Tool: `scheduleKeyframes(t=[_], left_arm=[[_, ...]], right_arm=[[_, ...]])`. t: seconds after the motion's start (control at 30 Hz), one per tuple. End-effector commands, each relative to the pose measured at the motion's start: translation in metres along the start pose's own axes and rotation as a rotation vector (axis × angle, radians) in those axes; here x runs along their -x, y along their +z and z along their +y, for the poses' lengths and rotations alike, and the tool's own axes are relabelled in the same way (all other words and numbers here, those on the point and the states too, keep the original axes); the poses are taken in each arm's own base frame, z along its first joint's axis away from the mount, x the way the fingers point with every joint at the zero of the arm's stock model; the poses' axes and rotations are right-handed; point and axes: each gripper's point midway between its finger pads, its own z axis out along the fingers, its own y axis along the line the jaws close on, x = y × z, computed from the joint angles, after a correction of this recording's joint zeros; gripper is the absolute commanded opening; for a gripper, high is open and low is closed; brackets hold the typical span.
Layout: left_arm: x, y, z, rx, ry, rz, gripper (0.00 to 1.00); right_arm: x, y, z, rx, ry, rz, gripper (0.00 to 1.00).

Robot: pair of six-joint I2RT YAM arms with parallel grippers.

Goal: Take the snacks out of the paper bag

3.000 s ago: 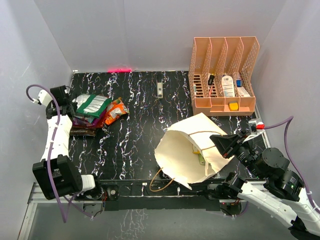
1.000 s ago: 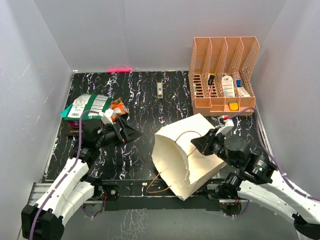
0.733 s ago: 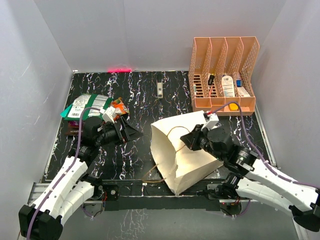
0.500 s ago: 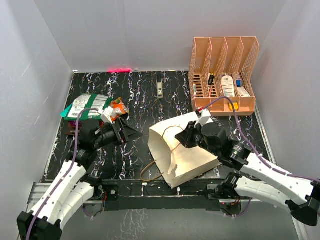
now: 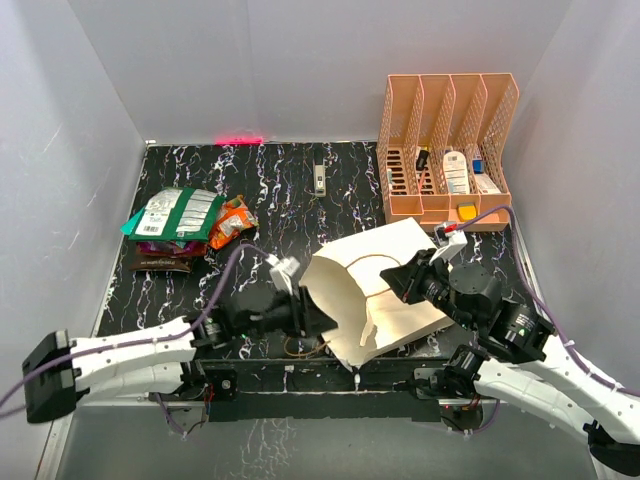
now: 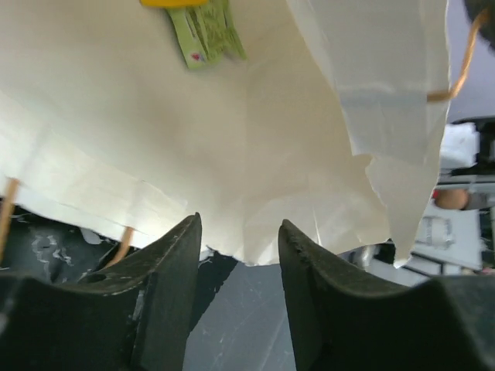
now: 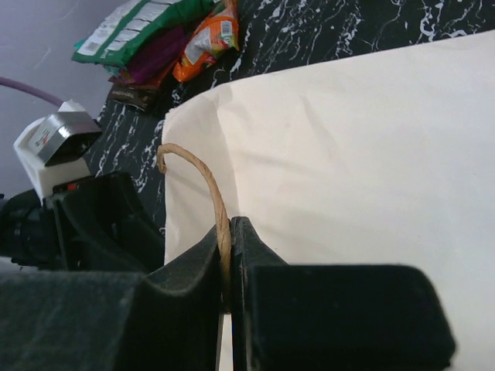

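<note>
Overhead, we see the paper bag (image 5: 385,285) on the bench (image 5: 290,200); only the left wrist view reveals 1 green packet (image 6: 207,35) inside. The left pincer (image 6: 237,226) gapes half-open, empty; the right pincer (image 7: 230,224) clamps the cord (image 7: 205,178).

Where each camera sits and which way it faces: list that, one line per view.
Top external: above and behind the arms, looking down on the table; both arms show, left claw at the mouth of the paper bag.
Left wrist: on the left arm, looking into the bag past the open left claw; a green packet lies inside.
Right wrist: on the right arm, looking left along the bag's side; right claw shut on the cord handle.
Shared: top and right wrist both show the snack pile.
</note>
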Motion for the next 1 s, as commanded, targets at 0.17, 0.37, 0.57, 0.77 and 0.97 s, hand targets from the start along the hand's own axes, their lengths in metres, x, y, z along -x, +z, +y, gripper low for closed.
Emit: scheduleKeyframes(t=[0.17, 0.37, 0.57, 0.77, 0.97], left_arm=[[0.004, 0.063, -0.026, 0.078, 0.139, -0.219, 0.27], [0.001, 0.089, -0.031, 0.023, 0.141, -0.240, 0.17], [-0.007, 0.097, -0.032, -0.006, 0.163, -0.230, 0.17], [-0.004, 0.098, -0.035, 0.015, 0.363, -0.352, 0.19], [-0.008, 0.126, -0.028, 0.016, 0.409, -0.391, 0.16]], right_arm=[[0.031, -0.019, 0.011, 0.002, 0.006, -0.056, 0.08], [0.047, -0.036, 0.019, 0.030, -0.045, -0.073, 0.08], [0.054, -0.040, 0.021, 0.022, -0.058, -0.075, 0.08], [0.057, -0.024, 0.034, 0.062, -0.054, -0.081, 0.07], [0.069, -0.015, 0.046, 0.086, -0.059, -0.117, 0.07]])
